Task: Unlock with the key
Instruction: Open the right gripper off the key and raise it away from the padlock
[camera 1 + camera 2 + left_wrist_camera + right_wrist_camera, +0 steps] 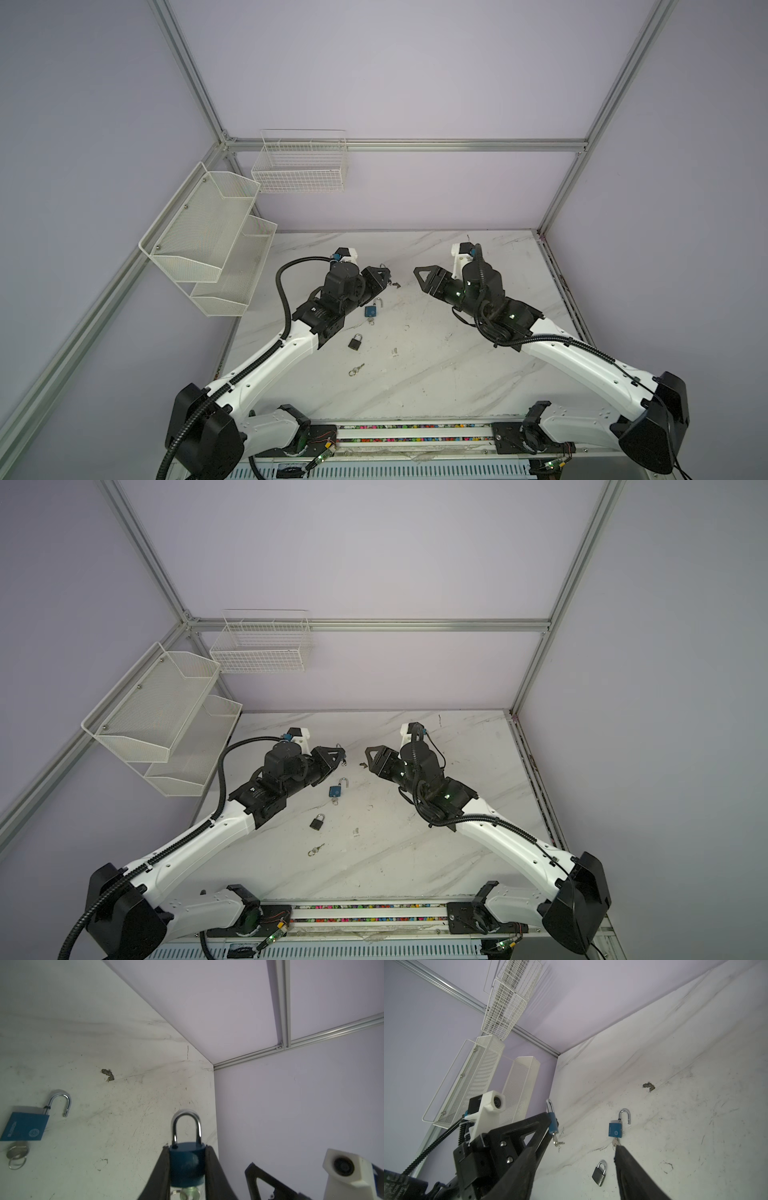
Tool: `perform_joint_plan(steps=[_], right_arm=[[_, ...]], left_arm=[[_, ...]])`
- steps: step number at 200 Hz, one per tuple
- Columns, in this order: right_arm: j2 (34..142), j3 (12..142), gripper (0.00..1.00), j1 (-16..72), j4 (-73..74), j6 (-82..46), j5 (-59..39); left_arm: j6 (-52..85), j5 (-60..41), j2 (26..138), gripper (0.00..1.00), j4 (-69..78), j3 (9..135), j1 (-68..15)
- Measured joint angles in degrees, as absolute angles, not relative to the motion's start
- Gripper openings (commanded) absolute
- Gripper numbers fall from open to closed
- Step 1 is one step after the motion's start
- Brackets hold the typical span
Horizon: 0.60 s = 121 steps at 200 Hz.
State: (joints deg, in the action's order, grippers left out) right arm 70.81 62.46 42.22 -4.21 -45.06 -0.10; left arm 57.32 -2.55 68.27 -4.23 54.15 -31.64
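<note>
The left gripper pinches the blue lock by its edges. The body sits between the fingers and the closed shackle stands out past the fingertips. The key sits in the lock's base and pokes out behind the fingertips, clear of both pads. This hold probably braces the body while leaving the key free to be turned. The right gripper faces it with fingers spread and nothing between them, near the key but apart from it, likely ready to close on it. Off to the side of both grippers, on the table, lie an open lock, a grey lock and a spare key.
</note>
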Motion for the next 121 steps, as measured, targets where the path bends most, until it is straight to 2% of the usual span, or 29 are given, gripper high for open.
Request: perform_joint_plan(steps=[25, 64, 121], right_arm=[[73.1, 70.2, 0.68, 39.2, -13.0, -37.5, -2.6], [79.0, 81.4, 0.70, 39.9, -26.3, -26.6, -2.7], [90.3, 92.3, 0.72, 43.2, -38.6, -20.1, -1.7]], left_arm=[[43.2, -5.5, 65.3, 0.00, 1.3, 48.3, -31.6], [24.4, -6.0, 65.6, 0.00, 7.6, 41.1, -32.6], [4.9, -3.5, 67.4, 0.00, 26.0, 32.1, -37.2]])
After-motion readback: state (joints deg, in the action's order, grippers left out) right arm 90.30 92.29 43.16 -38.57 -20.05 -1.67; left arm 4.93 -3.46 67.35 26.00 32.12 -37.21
